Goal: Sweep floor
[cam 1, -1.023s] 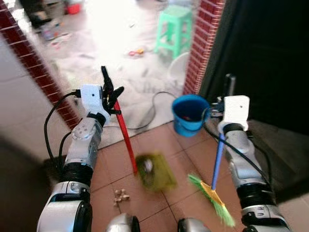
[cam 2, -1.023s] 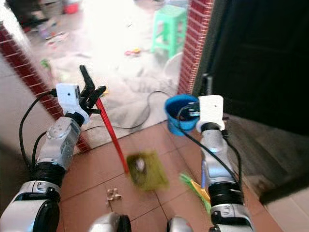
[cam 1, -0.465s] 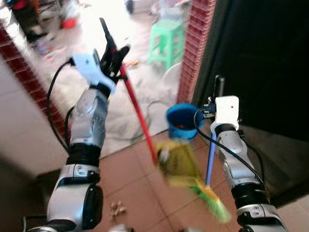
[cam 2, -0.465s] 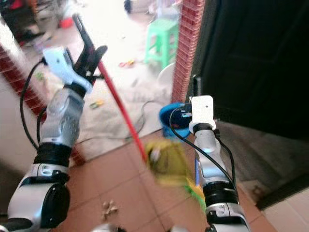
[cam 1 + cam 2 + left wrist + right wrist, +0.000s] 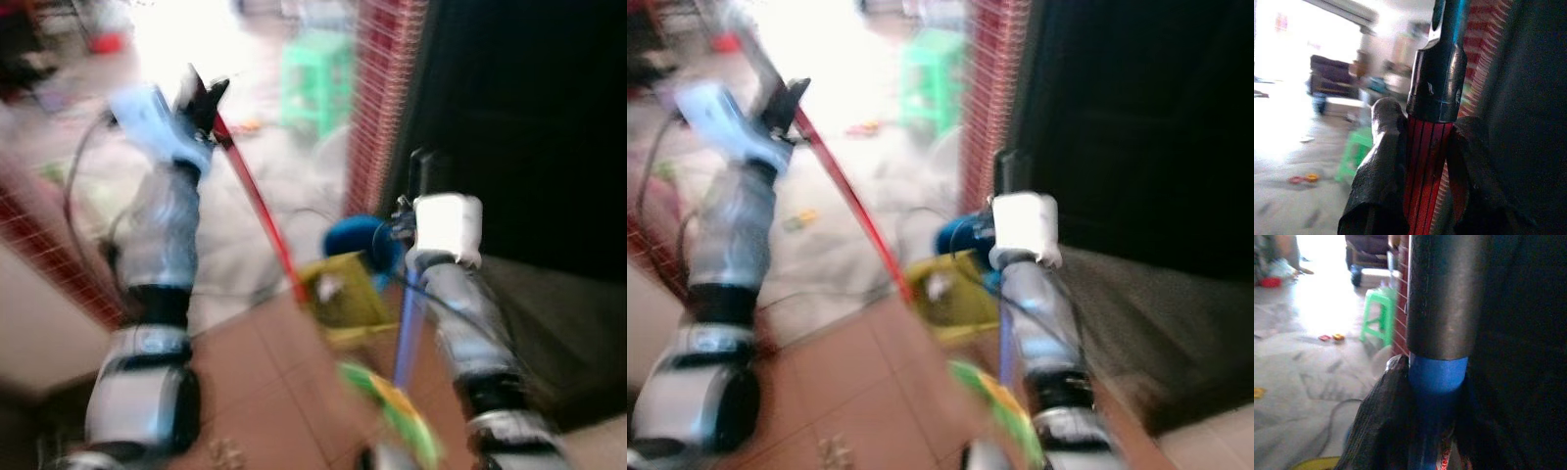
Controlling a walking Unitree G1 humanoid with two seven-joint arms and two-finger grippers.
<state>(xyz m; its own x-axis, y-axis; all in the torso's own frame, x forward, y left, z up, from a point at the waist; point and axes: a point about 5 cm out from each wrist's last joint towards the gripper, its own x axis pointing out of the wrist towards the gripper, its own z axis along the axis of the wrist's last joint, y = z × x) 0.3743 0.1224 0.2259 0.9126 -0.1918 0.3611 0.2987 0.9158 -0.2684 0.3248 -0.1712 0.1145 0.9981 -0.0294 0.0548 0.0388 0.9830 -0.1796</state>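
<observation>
Motion blur across both eye views. Left gripper (image 5: 201,98) raised high, jaws clamped on red dustpan handle (image 5: 1425,166) just below its black cap. Handle slants down to yellow dustpan (image 5: 343,294), lifted off tile floor (image 5: 265,392), just in front of blue bucket (image 5: 358,240). Right gripper (image 5: 1425,431) w/ jaws closed round blue broom handle (image 5: 1437,374) under its black grip; green/yellow bristles (image 5: 397,416) low by floor. Green stool (image 5: 318,78) beyond brick pillar (image 5: 382,98). Small debris (image 5: 227,450) on tiles near robot.
</observation>
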